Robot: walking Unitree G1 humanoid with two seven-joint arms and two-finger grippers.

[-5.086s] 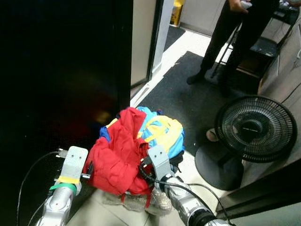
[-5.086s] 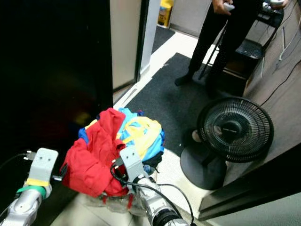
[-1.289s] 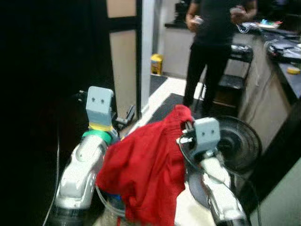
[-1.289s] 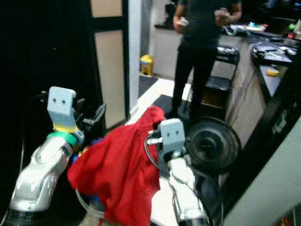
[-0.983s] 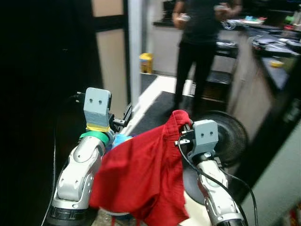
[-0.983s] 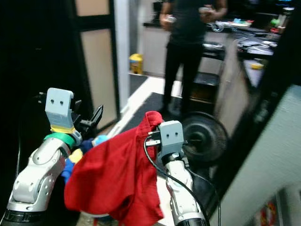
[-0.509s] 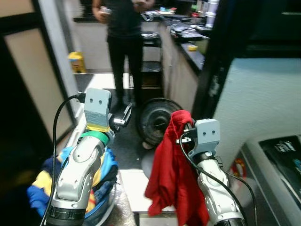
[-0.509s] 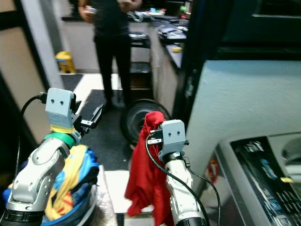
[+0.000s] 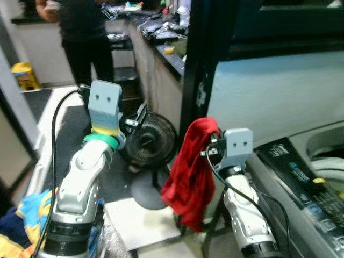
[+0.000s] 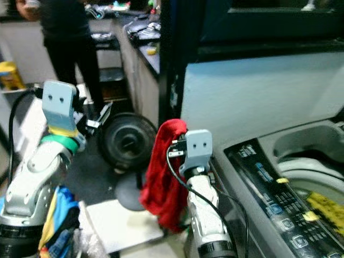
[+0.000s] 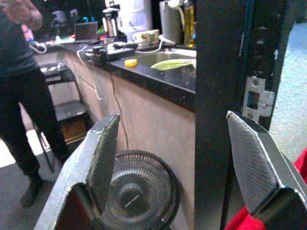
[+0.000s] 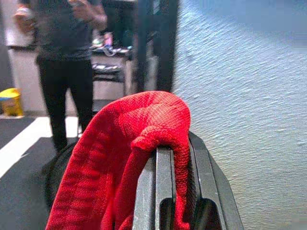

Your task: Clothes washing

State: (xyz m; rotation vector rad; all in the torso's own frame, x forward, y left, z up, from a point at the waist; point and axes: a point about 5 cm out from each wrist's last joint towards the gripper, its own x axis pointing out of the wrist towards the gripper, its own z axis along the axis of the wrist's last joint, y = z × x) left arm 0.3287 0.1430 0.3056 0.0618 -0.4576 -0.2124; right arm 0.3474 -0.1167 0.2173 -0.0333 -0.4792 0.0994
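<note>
A red garment (image 9: 189,172) hangs limp from my right gripper (image 9: 209,148), which is shut on its top fold; in the right wrist view the cloth (image 12: 124,143) drapes over both fingers. My left gripper (image 9: 138,117) is raised a little higher to the left, open and empty, with its fingers (image 11: 103,153) wide apart. A top-loading washing machine (image 10: 269,188) stands at the right with its round tub (image 10: 309,161) open, just right of the red garment. A pile of blue and yellow clothes (image 9: 16,226) lies low at the left.
A black floor fan (image 9: 148,142) stands on the floor behind the grippers. A dark door frame (image 9: 196,64) and a pale wall (image 10: 252,91) rise behind the washer. A person (image 9: 86,32) in dark clothes stands at the back left beside a kitchen counter (image 11: 158,67).
The whole view has swung to the right, bringing the washing machine and its tub further in. Both arms have risen; the red garment still hangs from the right gripper.
</note>
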